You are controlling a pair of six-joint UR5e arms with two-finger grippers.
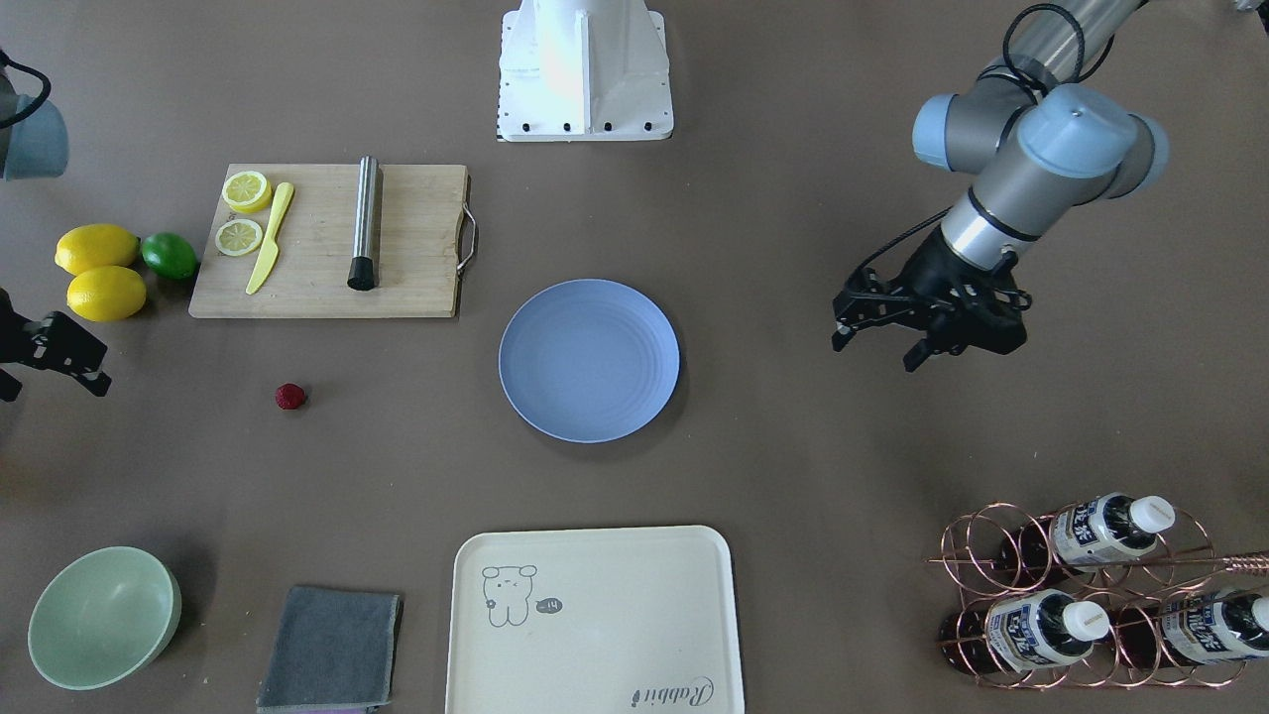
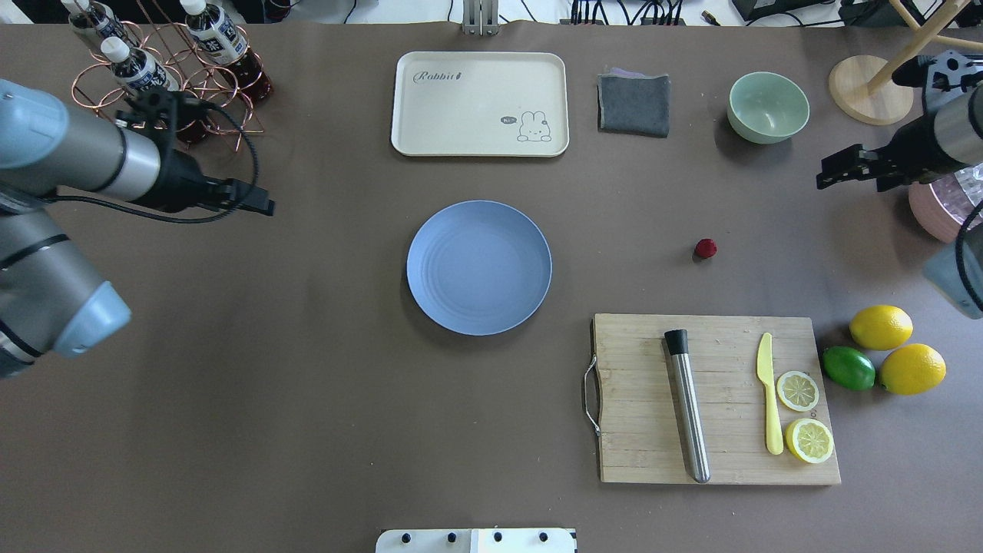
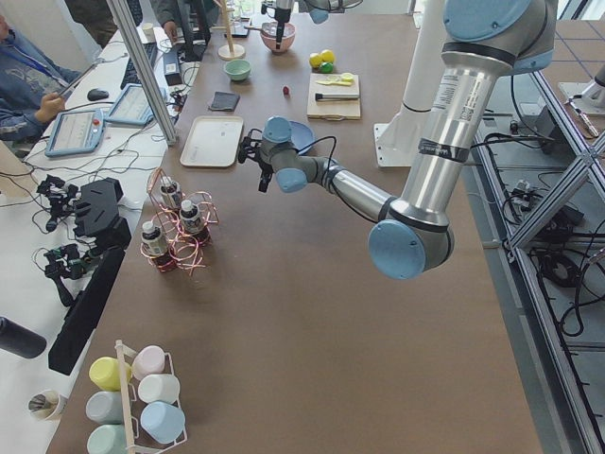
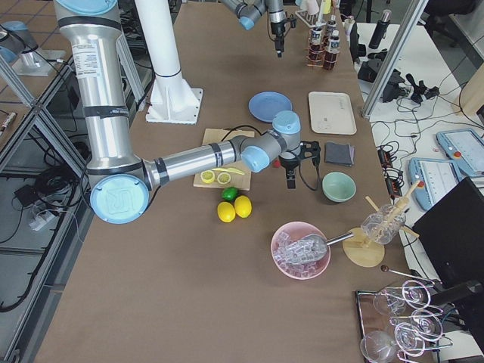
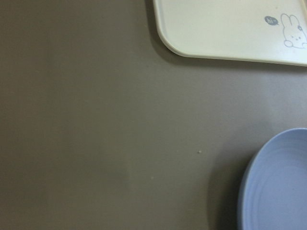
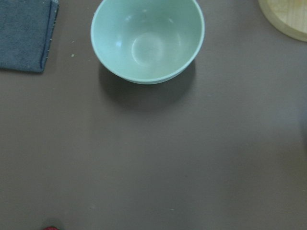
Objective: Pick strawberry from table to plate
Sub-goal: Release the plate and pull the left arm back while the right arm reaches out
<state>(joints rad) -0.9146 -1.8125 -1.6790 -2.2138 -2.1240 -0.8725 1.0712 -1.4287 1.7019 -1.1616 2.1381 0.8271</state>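
Observation:
The strawberry (image 2: 706, 248) (image 1: 290, 397), small and dark red, lies on the bare brown table (image 2: 307, 399), between the light-blue plate (image 2: 479, 267) (image 1: 589, 360) and my right gripper. The plate holds nothing. My right gripper (image 2: 823, 175) (image 1: 52, 387) hovers open and empty, off to the right of the berry; its wrist view catches only a red sliver of the strawberry (image 6: 52, 228) at the bottom edge. My left gripper (image 1: 876, 353) (image 2: 265, 206) hangs open and empty to the left of the plate, whose rim (image 5: 283, 187) shows in the left wrist view.
A wooden cutting board (image 2: 637, 430) carries a metal rod (image 2: 687, 407), yellow knife and lemon halves; two lemons (image 2: 881, 326) and a lime sit beside it. Farther off stand a cream tray (image 2: 479, 104), grey cloth (image 2: 633, 104), green bowl (image 2: 768, 106) and bottle rack (image 2: 169, 69).

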